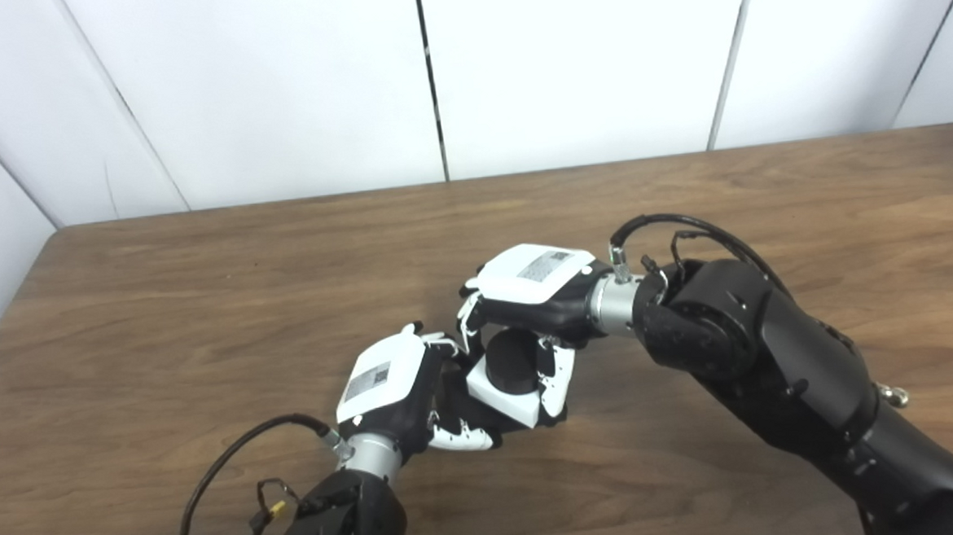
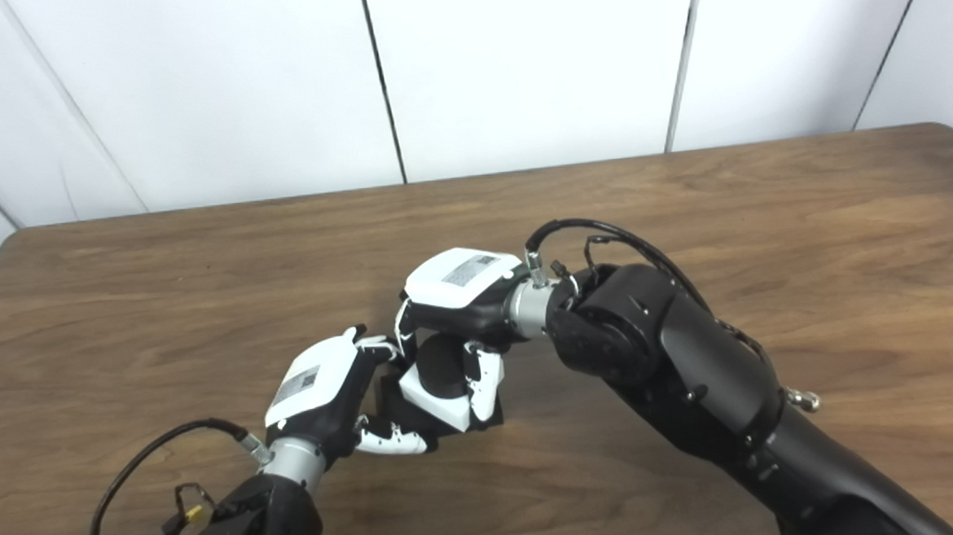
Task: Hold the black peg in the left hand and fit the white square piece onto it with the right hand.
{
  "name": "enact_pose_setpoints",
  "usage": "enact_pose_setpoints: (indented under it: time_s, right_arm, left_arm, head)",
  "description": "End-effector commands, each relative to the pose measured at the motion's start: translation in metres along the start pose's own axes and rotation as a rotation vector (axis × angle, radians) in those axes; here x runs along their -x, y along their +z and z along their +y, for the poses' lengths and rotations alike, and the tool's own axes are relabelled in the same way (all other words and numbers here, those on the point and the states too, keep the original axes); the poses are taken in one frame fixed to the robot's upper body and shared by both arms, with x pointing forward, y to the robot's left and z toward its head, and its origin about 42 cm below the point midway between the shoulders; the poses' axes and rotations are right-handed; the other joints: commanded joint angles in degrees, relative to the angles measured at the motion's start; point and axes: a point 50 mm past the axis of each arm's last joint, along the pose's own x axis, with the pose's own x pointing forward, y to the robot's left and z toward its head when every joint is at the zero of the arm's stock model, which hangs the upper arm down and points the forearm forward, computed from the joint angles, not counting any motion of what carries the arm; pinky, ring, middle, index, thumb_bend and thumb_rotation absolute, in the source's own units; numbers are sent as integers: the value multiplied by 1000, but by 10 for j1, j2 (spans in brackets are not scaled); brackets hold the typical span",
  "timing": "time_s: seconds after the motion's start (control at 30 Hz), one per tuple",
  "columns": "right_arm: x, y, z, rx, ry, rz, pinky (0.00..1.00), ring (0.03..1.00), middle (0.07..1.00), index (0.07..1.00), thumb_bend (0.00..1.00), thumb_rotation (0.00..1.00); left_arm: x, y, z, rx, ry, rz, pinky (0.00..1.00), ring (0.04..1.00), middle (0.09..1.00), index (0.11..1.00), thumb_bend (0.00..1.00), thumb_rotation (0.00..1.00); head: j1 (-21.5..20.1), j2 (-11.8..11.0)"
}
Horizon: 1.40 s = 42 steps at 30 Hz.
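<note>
The black peg (image 1: pixel 512 362) is a round black cylinder on a dark base, held low over the table near the middle front. My left hand (image 1: pixel 384 378) is shut on that base from the left. The white square piece (image 1: pixel 504 405) sits tilted around the peg, whose round top pokes up through its hole. My right hand (image 1: pixel 530 285) reaches in from the right and above, its fingers (image 1: pixel 560 377) closed on the piece's edges. The two hands touch, and the peg's lower part is hidden between them.
A brown wooden table (image 1: pixel 201 298) fills the view, with white wall panels (image 1: pixel 271 82) behind its far edge. A black cable (image 1: pixel 226 468) loops from my left wrist, and another (image 1: pixel 686 228) arcs over my right wrist.
</note>
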Motion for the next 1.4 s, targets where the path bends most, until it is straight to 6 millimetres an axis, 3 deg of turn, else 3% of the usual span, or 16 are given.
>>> enact_pose_setpoints:
  time_s: [0.0,0.37,0.83,1.37]
  right_arm:
    - [1,1,-14,39,-31,-17,1000,958,854,735,939,283]
    - [4,-1,-19,32,-23,-6,1000,964,856,736,1000,361]
    - [9,-3,-35,7,-55,-7,1000,970,854,741,1000,306]
    - [14,-12,-46,56,-41,42,1000,963,853,727,1000,365]
  left_arm:
    - [1,-5,-6,-14,-44,22,1000,1000,882,485,512,60]
    - [1,-4,-6,-18,-44,26,1000,1000,880,485,512,60]
    - [0,-4,-6,-23,-42,26,1000,1000,874,485,513,62]
    - [-4,-4,-3,-101,-83,15,1000,1000,866,497,517,90]
  head:
    - [0,1]
    - [0,1]
    - [-1,2]
    - [-6,1]
